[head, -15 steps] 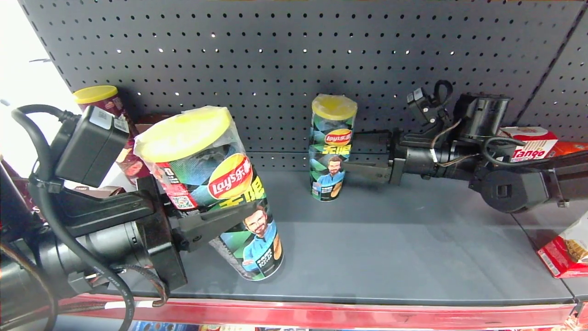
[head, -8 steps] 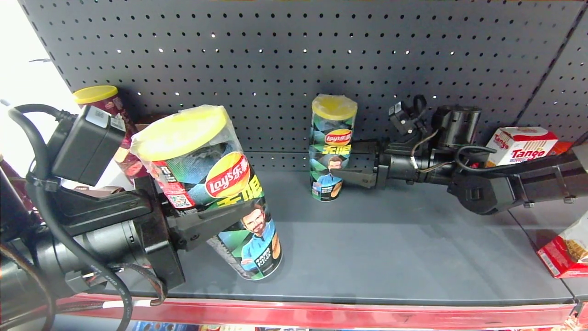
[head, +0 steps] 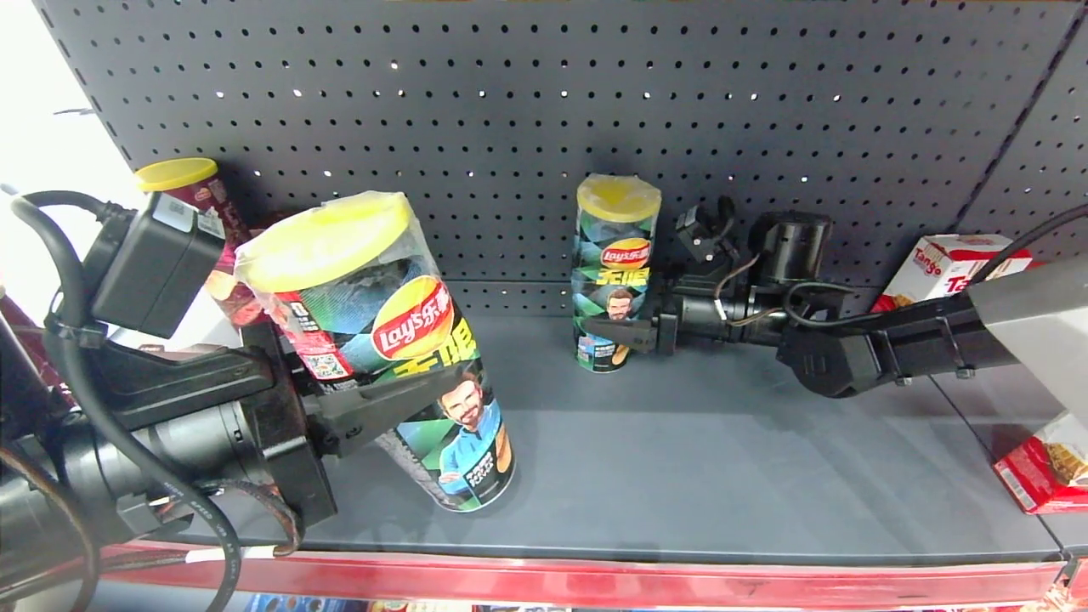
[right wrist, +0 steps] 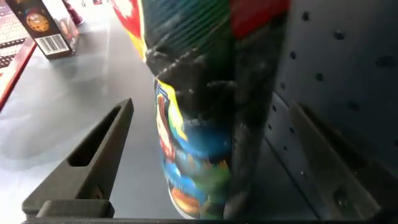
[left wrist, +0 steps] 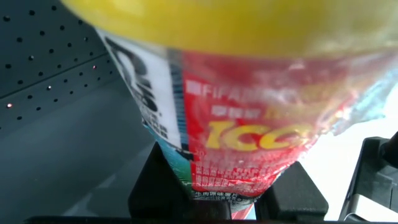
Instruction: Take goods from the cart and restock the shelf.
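Left claw [head: 387, 399] is clamped mid-body on the tilted chip can [head: 382, 297], base down at the shelf's [head: 722, 476] near-left; I judge it light, stiff yet crushable, film-slick, so my hold belongs mid-height, gently.

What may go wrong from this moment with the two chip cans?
1. The held can is tilted in the left gripper, near the shelf's front edge; released so, it might topple off.
2. The right gripper has open fingers on both sides of the rear can; a sideways move might knock it over.
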You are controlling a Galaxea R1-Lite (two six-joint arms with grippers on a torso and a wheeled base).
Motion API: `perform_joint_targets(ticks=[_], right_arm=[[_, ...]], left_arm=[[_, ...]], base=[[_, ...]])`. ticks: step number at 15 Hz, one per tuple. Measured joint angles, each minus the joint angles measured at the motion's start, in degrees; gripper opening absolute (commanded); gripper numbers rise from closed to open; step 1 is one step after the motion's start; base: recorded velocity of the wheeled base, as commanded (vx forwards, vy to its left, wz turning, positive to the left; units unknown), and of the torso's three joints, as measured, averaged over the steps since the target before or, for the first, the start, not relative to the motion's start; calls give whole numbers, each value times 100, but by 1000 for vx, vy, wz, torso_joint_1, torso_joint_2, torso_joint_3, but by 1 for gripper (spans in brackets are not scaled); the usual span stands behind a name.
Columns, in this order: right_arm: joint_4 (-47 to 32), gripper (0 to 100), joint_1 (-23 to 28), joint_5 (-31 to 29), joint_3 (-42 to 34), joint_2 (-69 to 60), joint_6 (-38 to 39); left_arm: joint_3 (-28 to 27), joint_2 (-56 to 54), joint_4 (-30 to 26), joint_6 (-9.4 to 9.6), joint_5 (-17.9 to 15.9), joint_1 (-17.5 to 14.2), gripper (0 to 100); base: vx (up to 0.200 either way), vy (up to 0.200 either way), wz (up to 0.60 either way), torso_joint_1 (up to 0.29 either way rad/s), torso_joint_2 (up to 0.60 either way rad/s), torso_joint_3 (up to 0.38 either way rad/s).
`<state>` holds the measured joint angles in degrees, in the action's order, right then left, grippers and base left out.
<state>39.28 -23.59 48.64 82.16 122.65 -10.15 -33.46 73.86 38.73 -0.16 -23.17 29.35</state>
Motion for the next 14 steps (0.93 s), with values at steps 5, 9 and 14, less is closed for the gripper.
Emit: perform_joint_targets(ticks=[5, 9, 14], right_arm=[[194, 0, -105, -222, 16, 117, 102], [174, 0, -129, -413, -444, -291, 118], [222, 0, -383, -569, -1731, -1320, 112]], left_arm=[[67, 0, 5, 2, -11, -15, 0], [108, -18, 16, 2, -13, -20, 0], [124, -88, 0, 6, 5, -15, 0]], base=[[0, 0, 0, 0, 0, 0], [0, 0, 0, 0, 0, 0], [0, 0, 0, 0, 0, 0]])
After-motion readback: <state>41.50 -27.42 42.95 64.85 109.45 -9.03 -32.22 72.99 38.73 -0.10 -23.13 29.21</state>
